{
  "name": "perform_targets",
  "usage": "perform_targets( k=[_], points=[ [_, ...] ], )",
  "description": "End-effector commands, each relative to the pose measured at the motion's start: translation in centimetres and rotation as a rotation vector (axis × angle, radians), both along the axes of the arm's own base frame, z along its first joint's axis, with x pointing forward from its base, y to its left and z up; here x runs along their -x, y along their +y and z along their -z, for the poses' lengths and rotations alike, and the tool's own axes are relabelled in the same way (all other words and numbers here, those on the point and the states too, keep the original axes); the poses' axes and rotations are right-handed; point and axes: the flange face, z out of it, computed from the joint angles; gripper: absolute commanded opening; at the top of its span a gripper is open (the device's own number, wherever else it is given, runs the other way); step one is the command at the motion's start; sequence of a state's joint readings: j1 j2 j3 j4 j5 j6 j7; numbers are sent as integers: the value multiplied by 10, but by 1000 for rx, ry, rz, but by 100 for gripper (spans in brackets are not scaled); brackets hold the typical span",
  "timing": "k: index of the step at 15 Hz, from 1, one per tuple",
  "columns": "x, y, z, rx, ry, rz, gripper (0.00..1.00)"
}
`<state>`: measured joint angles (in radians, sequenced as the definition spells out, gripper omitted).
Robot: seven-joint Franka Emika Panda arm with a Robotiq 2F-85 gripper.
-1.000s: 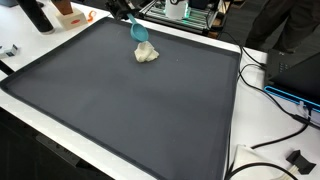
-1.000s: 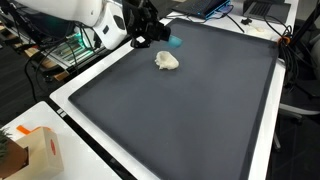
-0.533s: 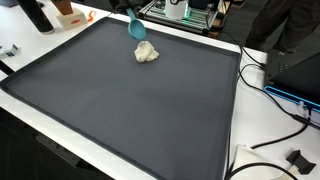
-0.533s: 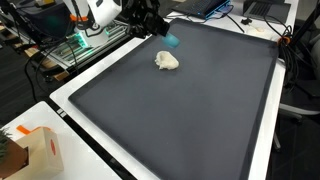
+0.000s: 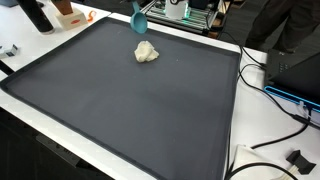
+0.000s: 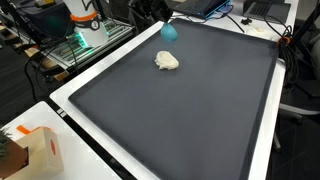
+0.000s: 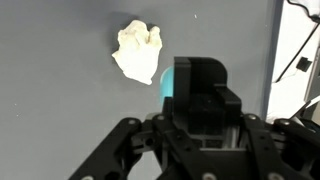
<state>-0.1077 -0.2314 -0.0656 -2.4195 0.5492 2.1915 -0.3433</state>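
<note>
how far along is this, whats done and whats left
Done: the small teal rounded object is off the dark grey mat. In hand: the end effector grips it, raised. Left: it is not yet set down; the crumpled cream-white wad lies untouched.

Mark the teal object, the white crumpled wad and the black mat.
teal object [image 6: 168, 31]: an exterior view, its rounded lower end.
white crumpled wad [image 7: 137, 52]: wrist view, middle of the wad.
black mat [image 5: 130, 110]: an exterior view, bare centre.

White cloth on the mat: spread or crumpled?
Crumpled: the white cloth is a bunched, creased lump on the dark grey mat, apart from the lifted teal object.
</note>
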Motion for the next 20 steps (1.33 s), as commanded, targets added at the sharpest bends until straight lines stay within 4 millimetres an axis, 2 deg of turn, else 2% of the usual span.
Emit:
perform_targets(
  k=[1,6,15,16,20],
  points=[
    [8,24,-23,127,26,-10,25],
    [9,49,-42,266,55,-76,25],
    [14,70,-61,383,107,-189,25],
    [8,67,-53,344,90,-176,50],
    [9,70,-57,359,91,-191,50]
  ],
)
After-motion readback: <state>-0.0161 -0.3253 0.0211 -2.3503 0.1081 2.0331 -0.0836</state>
